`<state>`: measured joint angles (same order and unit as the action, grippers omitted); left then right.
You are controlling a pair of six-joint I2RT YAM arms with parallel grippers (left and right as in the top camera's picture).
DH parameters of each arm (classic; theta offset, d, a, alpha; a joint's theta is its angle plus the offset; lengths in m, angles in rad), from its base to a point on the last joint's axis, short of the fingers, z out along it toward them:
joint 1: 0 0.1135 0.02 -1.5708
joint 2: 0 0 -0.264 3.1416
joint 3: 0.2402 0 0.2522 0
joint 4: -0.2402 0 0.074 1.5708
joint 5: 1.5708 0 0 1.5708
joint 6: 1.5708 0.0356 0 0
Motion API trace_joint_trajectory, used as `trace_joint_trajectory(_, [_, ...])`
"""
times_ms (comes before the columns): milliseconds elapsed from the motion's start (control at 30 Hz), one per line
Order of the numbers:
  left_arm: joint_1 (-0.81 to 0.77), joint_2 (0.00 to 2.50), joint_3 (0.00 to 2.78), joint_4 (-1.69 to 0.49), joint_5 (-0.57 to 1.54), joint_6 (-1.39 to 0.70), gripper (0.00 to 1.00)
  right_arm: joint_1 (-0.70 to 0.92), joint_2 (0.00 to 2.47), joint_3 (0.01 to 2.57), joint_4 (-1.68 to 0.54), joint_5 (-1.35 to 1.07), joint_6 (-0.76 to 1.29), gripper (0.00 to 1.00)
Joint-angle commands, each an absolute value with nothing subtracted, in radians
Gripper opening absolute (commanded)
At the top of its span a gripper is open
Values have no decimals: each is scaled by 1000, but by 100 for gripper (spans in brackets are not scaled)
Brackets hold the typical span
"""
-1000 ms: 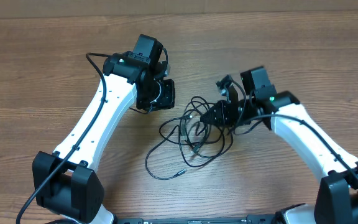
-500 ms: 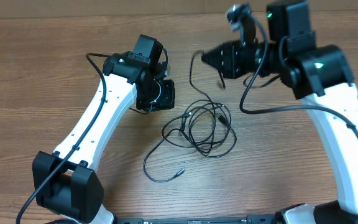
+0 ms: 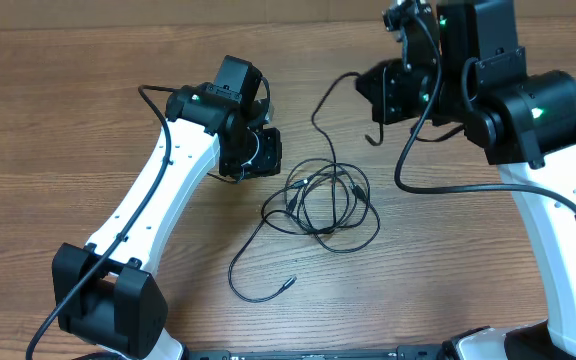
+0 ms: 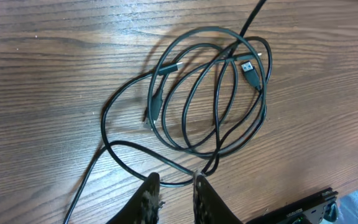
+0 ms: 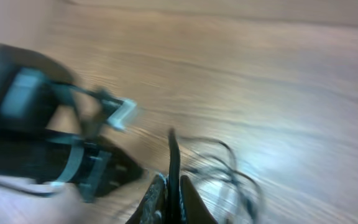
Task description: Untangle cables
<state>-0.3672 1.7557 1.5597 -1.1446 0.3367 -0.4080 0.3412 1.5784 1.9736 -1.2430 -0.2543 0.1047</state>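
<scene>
Right end effector (image 3: 365,82): closed on one strand of the thin black flexible cables (image 3: 320,190). A second ago it sat low against the right side of the tangle. It now stands raised near the far edge of the brown wood-grain table (image 3: 68,100). The right wrist view is blurred but shows the fingers (image 5: 157,196) pinched on a dark cord.

Held strand: now runs from that end effector in an arc down and left to the heap. A short end curls like a hook below the grip.

Cables, remainder: lie on the table between the two arms as loose overlapping loops. A second ago they were bunched against the right end effector; now the loops are rounder and sit apart from it. One long tail trails toward the near edge and ends in a small silver-grey plug tip (image 3: 290,281), lying much where it lay before. The left wrist view shows a flat plug (image 4: 248,65) within the loops (image 4: 219,93).

Left end effector (image 4: 174,186): fingers narrowly parted with nothing between them. It hangs over the table just beside the near bend of the loops, touching no cord. The overhead view shows it (image 3: 258,150) left of the heap, its pose unchanged over the past second.
</scene>
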Motion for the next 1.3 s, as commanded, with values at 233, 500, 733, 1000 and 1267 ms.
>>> trace_joint_trajectory(233, [-375, 1756, 1571, -1136, 334, -346, 57, 255, 1574, 1929, -1378, 172, 352, 27])
trace_joint_trajectory(500, [-404, 1811, 1570, -1171, 370, -402, 57, 116, 1574, 1873, -1455, 92, 418, 83])
trace_joint_trajectory(733, [-487, 1886, 1568, -1185, 490, -427, 54, 108, 1574, 1748, -1477, 80, 397, 91])
trace_joint_trajectory(1000, [-570, 1946, 1567, -1209, 482, -485, 46, 108, 1575, 1593, -1426, 80, 397, 91])
trace_joint_trajectory(1267, [-597, 1974, 1567, -1263, 308, -673, 47, 108, 1575, 1570, -1415, 80, 397, 91])
